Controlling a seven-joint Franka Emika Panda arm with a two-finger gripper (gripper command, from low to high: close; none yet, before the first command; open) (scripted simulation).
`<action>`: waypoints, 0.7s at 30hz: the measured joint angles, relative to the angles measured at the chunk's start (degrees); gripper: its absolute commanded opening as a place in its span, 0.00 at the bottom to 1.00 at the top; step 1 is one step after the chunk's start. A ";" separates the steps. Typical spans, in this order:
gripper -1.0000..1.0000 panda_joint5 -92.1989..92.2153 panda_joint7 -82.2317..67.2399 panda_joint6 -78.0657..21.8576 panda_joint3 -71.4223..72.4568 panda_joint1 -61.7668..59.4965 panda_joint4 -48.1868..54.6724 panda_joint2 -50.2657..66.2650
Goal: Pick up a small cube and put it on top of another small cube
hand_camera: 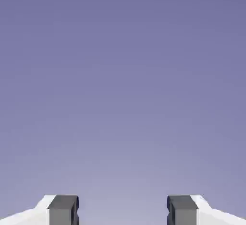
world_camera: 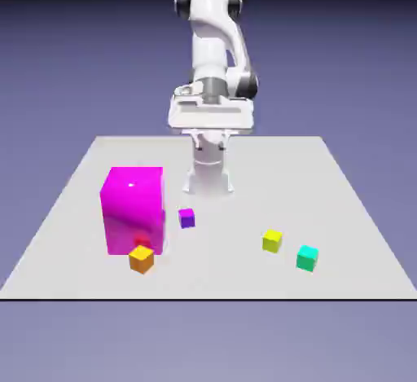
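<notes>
Because the tiny, plain-faced teal cube (world_camera: pixel 307 259) sat beyond the yellow cube (world_camera: pixel 272 241) toward the exterior view's right on the pale tabletop (world_camera: pixel 220 278), the gripper (hand_camera: pixel 123 212), parted and empty, had yet to reach it. It looked light and rigid, perhaps slick, best pinched mid-height across opposite sides. No writing or labels showed.

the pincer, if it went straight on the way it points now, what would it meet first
Nothing that shows: the hand view has only plain backdrop beyond the open pincer, so the way looks free, though depth is hard to judge.
</notes>
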 measured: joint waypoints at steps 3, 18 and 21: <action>0.50 0.59 -3.39 -2.64 -1.08 5.28 3.08 6.23; 0.50 3.52 -20.31 -15.86 -6.48 31.78 18.50 37.38; 0.50 4.11 -23.70 -18.50 -7.56 36.95 21.59 43.61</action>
